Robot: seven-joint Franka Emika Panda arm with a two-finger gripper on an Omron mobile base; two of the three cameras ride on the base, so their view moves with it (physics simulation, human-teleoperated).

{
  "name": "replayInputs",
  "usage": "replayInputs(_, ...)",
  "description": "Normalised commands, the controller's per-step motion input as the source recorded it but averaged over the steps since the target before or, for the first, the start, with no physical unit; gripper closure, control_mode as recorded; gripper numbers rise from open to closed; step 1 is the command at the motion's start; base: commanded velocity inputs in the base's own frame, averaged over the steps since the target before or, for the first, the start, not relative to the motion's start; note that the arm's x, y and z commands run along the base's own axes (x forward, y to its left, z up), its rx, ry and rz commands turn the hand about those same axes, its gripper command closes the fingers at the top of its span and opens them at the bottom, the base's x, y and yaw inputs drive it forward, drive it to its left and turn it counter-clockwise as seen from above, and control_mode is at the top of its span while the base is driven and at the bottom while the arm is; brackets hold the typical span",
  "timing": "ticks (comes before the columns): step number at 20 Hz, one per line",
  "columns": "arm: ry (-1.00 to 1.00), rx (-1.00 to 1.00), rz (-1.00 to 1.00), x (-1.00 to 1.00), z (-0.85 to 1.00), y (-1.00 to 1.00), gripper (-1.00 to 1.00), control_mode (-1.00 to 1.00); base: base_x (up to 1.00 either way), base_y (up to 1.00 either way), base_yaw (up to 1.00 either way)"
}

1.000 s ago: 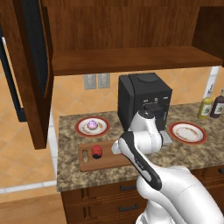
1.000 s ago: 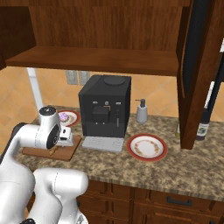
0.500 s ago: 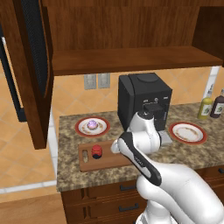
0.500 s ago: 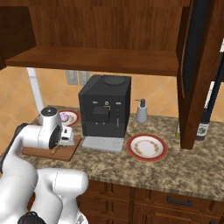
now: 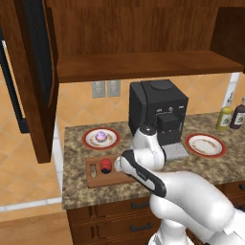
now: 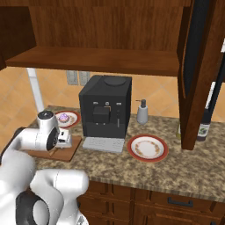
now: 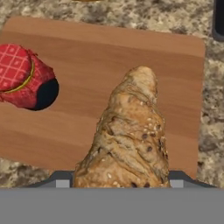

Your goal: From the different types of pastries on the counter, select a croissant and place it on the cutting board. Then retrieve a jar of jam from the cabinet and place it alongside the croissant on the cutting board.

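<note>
The arm has shifted since the earlier frames: it is now low over the board (image 5: 98,175), gripper (image 6: 67,138) just above it. The croissant (image 7: 129,135) lies on the board (its near end between the fingertips, grip unclear), the jam jar (image 7: 22,76) beside it, apart

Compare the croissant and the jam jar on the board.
The croissant is tan, long and flaky, lying flat; the jar is red, squat and rounded, with a checked lid. The croissant looks bigger in the hand view, being nearer the camera. Both sit on the board, apart from each other.
</note>
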Motion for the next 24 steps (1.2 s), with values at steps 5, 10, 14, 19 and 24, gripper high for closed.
replayInputs(5,0.00,-0.17,0.00,0.40,-0.70,0.00,1.00,-1.00,0.00,0.00,0.00)
replayInputs(10,0.06,0.01,0.00,0.05,-0.28,0.00,1.00,-1.00,0.00,0.00,0.00)
replayInputs(14,0.11,0.04,0.00,0.12,-0.24,0.02,-1.00,-1.00,0.00,0.00,0.00)
replayInputs(19,0.03,0.12,0.00,0.00,0.06,0.00,-1.00,-1.00,0.00,0.00,0.00)
replayInputs(24,0.00,0.03,0.00,0.00,0.37,0.00,-1.00,-1.00,0.00,0.00,0.00)
